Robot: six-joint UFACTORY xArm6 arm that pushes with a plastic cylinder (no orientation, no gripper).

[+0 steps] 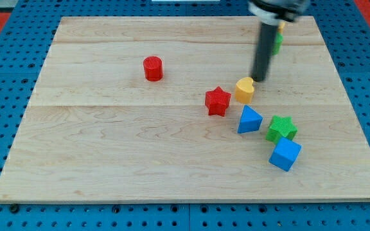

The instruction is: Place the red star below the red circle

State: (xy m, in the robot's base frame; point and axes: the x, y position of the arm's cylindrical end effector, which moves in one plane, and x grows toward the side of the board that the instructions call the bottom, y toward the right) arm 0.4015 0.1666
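Note:
The red star [218, 101] lies near the board's middle, to the right of and lower than the red circle [153, 68], a short red cylinder at the upper left of centre. My tip [259, 80] stands just to the upper right of a yellow heart [244, 90], which lies right next to the red star's right side. The tip is apart from the red star, with the yellow heart between them.
A blue triangle [249, 120], a green star [281, 128] and a blue cube [284, 154] cluster below and right of the red star. A green block [278, 42] and a bit of yellow show behind the rod. The wooden board [108, 160] lies on a blue pegboard.

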